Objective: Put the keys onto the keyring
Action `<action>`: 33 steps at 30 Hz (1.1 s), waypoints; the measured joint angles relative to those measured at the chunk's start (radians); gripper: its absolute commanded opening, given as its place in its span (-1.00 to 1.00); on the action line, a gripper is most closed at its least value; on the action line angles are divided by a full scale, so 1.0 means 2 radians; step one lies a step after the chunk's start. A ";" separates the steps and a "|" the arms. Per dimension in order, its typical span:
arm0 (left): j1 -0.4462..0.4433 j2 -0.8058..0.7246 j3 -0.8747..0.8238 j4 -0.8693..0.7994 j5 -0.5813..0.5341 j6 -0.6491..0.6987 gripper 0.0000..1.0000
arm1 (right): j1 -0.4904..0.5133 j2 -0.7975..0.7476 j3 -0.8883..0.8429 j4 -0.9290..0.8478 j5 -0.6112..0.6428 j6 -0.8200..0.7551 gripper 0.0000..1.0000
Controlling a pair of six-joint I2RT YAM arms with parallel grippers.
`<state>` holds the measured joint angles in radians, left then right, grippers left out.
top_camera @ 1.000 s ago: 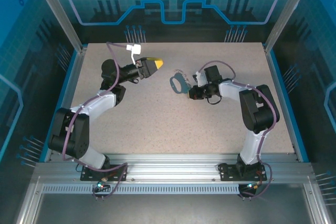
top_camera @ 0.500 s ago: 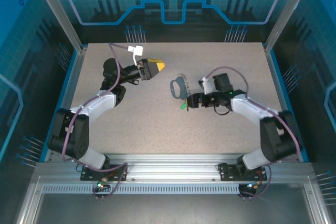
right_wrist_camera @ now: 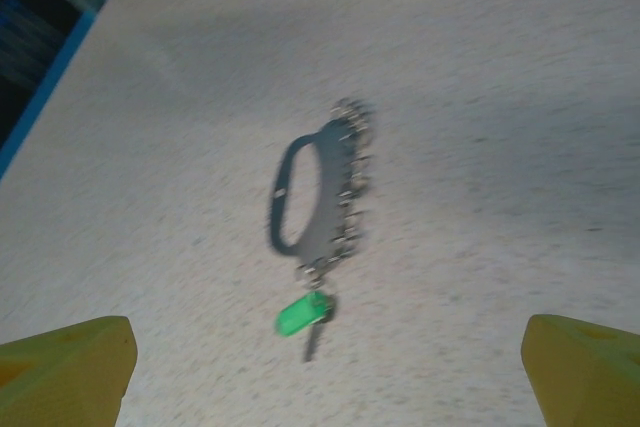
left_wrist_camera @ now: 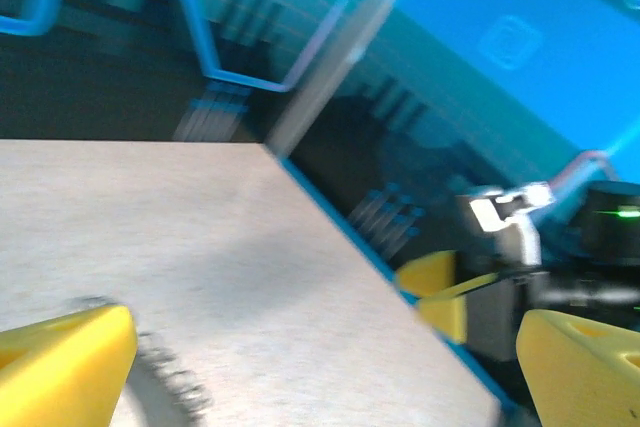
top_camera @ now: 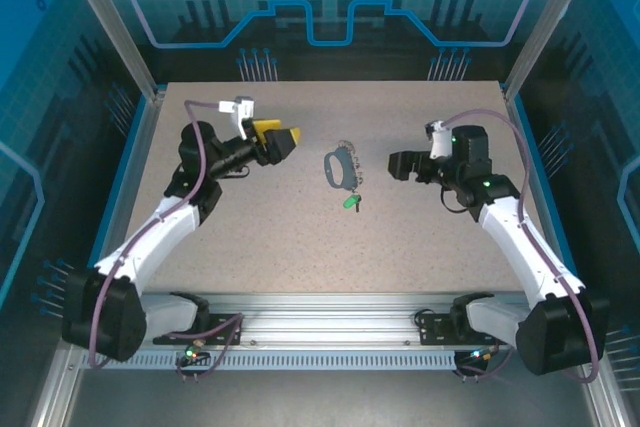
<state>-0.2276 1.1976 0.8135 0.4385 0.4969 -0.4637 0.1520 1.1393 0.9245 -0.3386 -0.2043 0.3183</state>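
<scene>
The keyring [top_camera: 338, 165] lies flat in the middle of the table, a dark oval loop [right_wrist_camera: 280, 199] with a silvery beaded chain [right_wrist_camera: 350, 187] along one side. The key [top_camera: 351, 201] has a green head [right_wrist_camera: 302, 315] and lies at the ring's near end, its head touching the end of the chain. My left gripper [top_camera: 292, 137] hovers to the left of the ring, open with nothing between its yellow fingers [left_wrist_camera: 62, 362]. My right gripper [top_camera: 394, 165] hangs to the right of the ring, also open [right_wrist_camera: 327, 375] and holding nothing.
Blue walls and metal posts [top_camera: 525, 42] enclose the speckled table [top_camera: 300, 247]. In the left wrist view the right arm's yellow fingers [left_wrist_camera: 445, 292] show past the table's blue edge [left_wrist_camera: 350, 237], with a blurred bit of chain [left_wrist_camera: 165, 382] at the lower left.
Both grippers have opened and drawn back from the keyring, the left one leftward, the right one rightward. The green key now lies on the table at the ring's near end.
</scene>
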 measured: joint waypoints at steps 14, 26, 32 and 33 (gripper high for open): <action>0.054 -0.066 -0.161 0.037 -0.253 0.175 0.98 | -0.035 -0.002 -0.110 0.112 0.202 -0.014 0.99; 0.119 0.060 -0.239 0.128 -0.270 0.207 0.98 | -0.035 0.075 -0.202 0.277 0.301 -0.063 1.00; 0.123 0.116 -0.239 0.188 -0.257 0.208 0.98 | -0.038 0.096 -0.237 0.368 0.278 -0.097 1.00; 0.123 0.126 -0.239 0.199 -0.256 0.209 0.98 | -0.043 0.098 -0.238 0.384 0.266 -0.100 1.00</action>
<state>0.0189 1.4502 0.3347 0.8364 -0.0154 -0.0456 0.0669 1.3350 0.4480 0.4286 0.3283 0.1192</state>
